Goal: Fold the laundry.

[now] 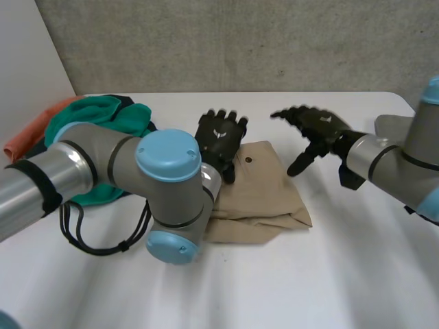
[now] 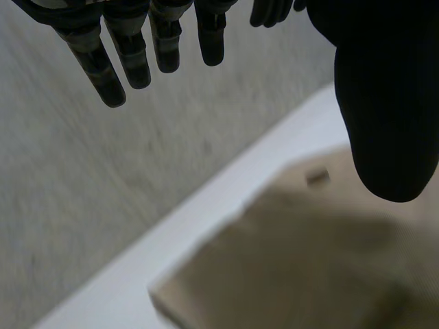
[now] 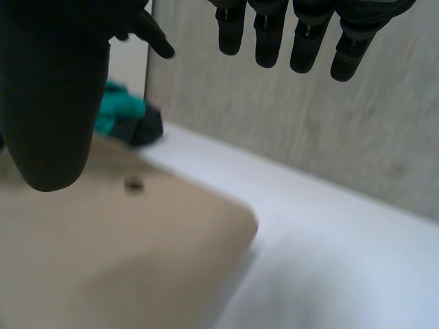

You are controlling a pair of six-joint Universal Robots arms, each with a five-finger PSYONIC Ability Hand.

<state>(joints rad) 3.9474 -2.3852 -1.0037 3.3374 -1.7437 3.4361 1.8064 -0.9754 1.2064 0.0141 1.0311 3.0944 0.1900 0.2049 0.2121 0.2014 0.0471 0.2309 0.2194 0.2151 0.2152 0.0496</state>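
White table (image 1: 329,274) is backed by a grey wall (image 1: 274,41), with a folded tan garment (image 1: 264,199) laid mid-table beside heaped green cloth (image 1: 96,116). The left hand (image 1: 219,137) is held over the garment and the right hand (image 1: 319,127) is raised beside it, the fingers of both outstretched and nothing grasped.

Bright, even light covers the white table (image 1: 357,274), softly shading folds of the tan cloth (image 1: 264,199).

Item count on one white table (image 1: 329,274): one folded tan garment (image 1: 264,195), one teal garment (image 1: 103,113), one orange cloth (image 1: 27,137); two black robot hands, namely left hand (image 1: 219,137) and right hand (image 1: 319,127)
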